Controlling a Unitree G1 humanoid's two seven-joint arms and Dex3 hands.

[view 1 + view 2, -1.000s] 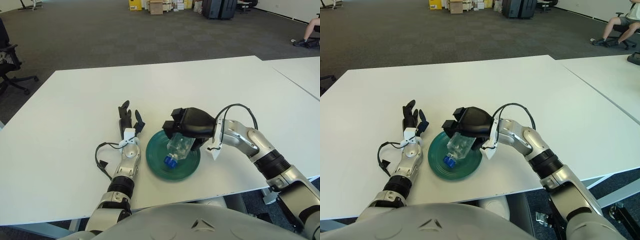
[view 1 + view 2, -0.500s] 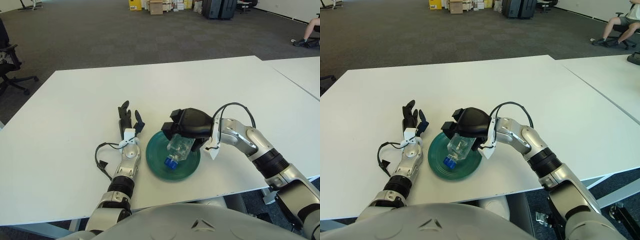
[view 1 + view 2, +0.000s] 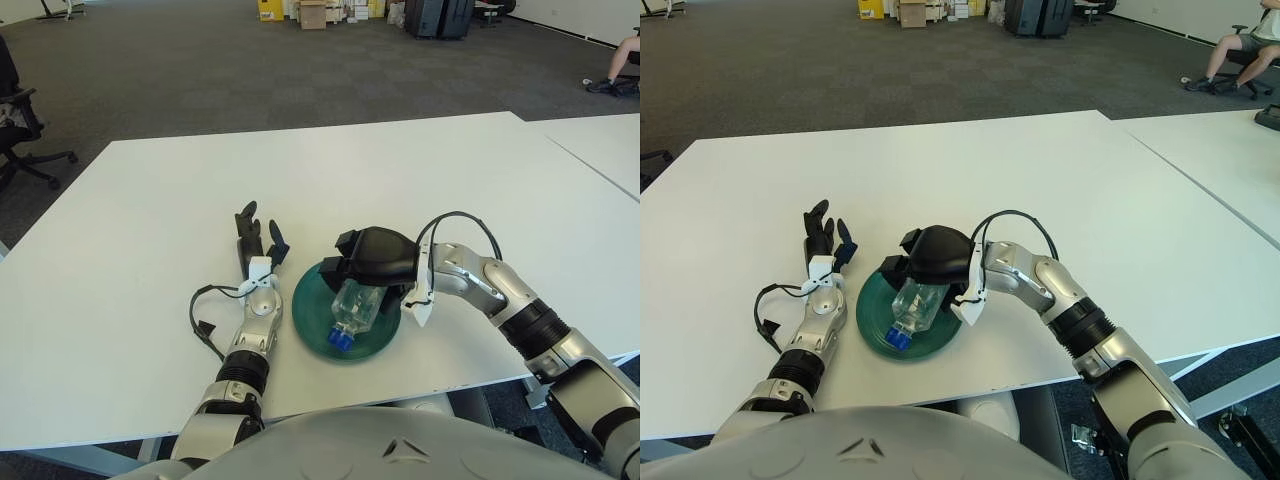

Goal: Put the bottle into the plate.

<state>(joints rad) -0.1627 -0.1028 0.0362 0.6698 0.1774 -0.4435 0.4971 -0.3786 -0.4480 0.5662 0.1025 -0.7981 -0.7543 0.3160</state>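
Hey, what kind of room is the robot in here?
Probably an open office or lab: grey carpet, white tables, an office chair at left, boxes stacked at the far end. The right hand holds a bottle over a green plate.

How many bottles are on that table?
1. The bottle lies tilted over the green plate, held by the right robot hand. Nothing suggests another hidden one.
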